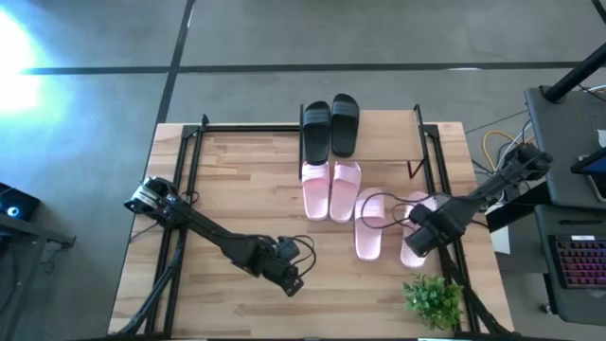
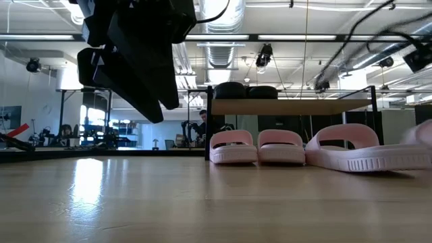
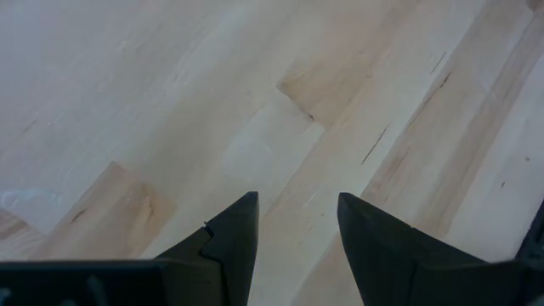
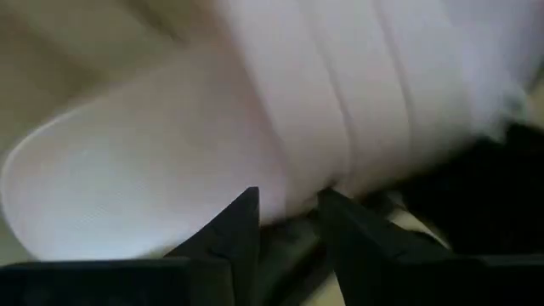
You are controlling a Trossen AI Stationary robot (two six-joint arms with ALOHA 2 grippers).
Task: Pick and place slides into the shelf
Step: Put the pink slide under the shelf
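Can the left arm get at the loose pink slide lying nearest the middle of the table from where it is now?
Probably yes. The left gripper hovers over bare table, and nothing lies between it and that pink slide; the right gripper works on the next slide.

Right tool (image 4: 287,223): dark fingers (image 4: 231,228) slightly apart, close against pale pink slide (image 4: 170,170), wide strap (image 4: 357,93) filling view, dark area beside.

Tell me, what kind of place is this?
Probably a robot lab or workshop: two robot arms work at a wooden table, exposed ducts run along the ceiling, and a keyboard sits on a side desk.
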